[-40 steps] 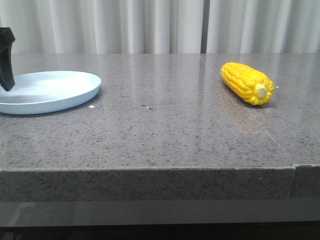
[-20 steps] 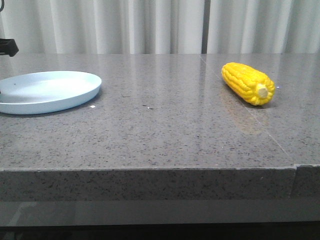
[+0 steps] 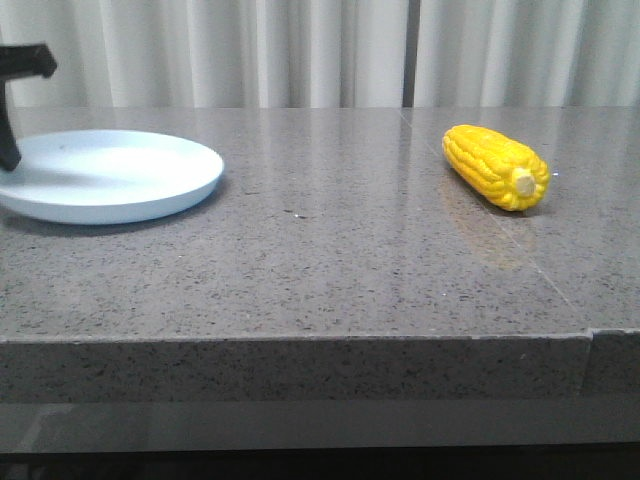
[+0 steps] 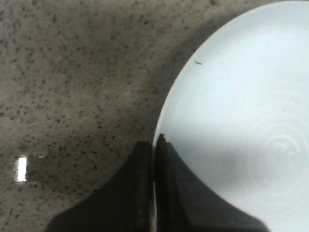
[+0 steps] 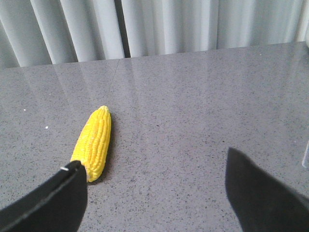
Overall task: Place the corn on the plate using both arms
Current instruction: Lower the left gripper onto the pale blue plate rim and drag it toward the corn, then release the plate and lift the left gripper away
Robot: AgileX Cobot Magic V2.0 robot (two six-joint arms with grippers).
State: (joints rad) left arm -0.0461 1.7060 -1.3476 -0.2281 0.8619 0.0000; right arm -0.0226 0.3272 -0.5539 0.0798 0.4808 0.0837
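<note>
Left gripper [image 4: 154,159] has its two dark fingers pressed together on the rim of the plate [image 3: 120,175], one finger on the outside of the edge and one on the inside, the thin pale rim caught between them in the left wrist view. Out front, that pale blue-white plate sits at the left side of the grey speckled table [image 3: 320,260], with the dark gripper only partly showing at the picture's left edge, over the plate's far-left rim. The plate's face is bare, just faint concentric rings showing from the wrist camera. Over on the right side of the table lies the corn [image 3: 497,166], well apart from the plate, flat on the stone, its pale cream stub end pointing toward the camera and slightly right. Right gripper [image 5: 154,191] hangs above the table with its fingers spread wide, nothing between them; the corn [image 5: 93,143] lies just beyond one fingertip, outside the gap. White pleated curtains [image 3: 320,50] close off the back.
</note>
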